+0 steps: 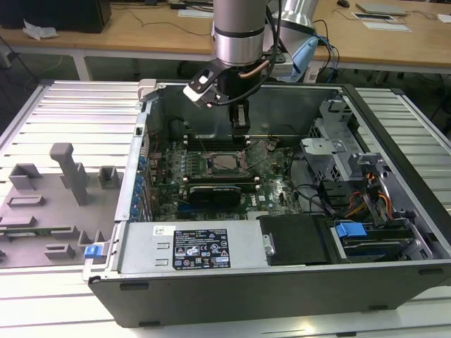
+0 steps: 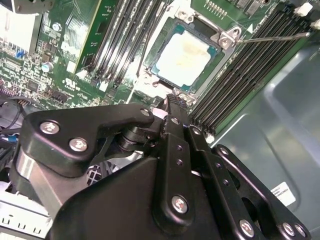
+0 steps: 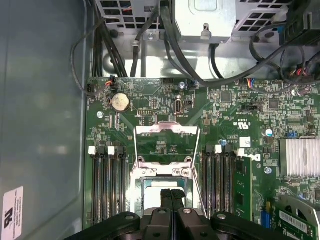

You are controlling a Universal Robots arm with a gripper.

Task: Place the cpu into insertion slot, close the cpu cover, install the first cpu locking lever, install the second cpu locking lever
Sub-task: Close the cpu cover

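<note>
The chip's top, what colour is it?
The chip is pale silvery, clearest in the second wrist view.

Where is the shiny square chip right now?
In the exterior view, the cpu sits in the insertion slot in the middle of the green motherboard, close to the gripper.

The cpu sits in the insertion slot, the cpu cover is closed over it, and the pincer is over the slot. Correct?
Not quite. The cpu cover is open, tilted back off the insertion slot, as the first wrist view shows. The cpu does sit in the slot, with the pincer over it.
</note>
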